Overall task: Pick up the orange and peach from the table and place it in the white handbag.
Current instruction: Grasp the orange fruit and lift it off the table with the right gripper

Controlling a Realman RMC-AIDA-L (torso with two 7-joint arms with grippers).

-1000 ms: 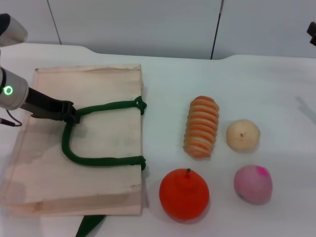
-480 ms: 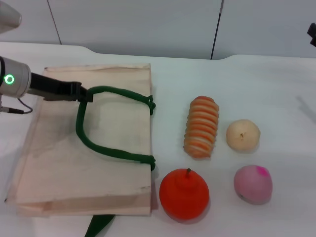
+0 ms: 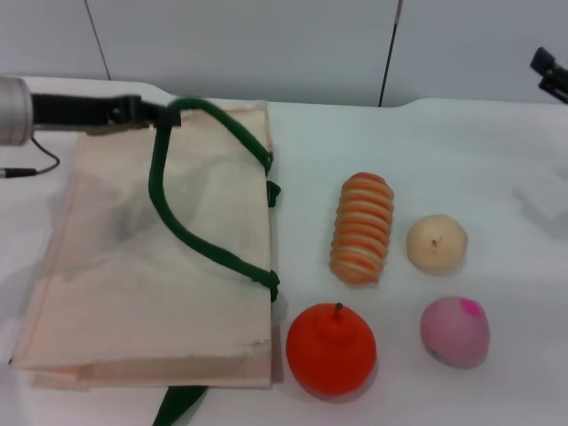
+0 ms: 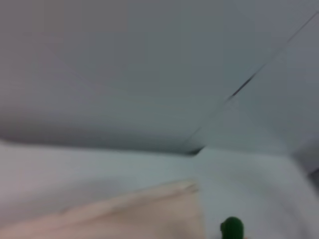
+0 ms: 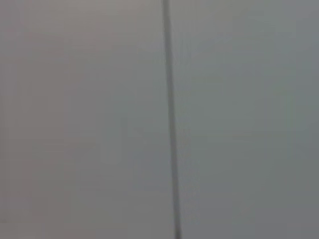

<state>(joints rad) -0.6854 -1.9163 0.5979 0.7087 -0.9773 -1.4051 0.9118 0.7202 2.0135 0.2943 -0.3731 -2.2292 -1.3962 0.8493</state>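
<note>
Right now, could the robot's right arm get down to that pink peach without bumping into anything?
Probably yes. The right gripper hangs above the table's far right edge, and the peach sits apart from the pale ball, open from above.

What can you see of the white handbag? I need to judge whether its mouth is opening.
The white handbag is a flat cream fabric tote lying on the table's left side, mouth edge facing the fruits. One thick dark green handle is lifted into an arch by the left tool, shut on its top; a second green strap shows under the near edge. The orange sits just off its near corner. The mouth shows no clear gap.
</note>
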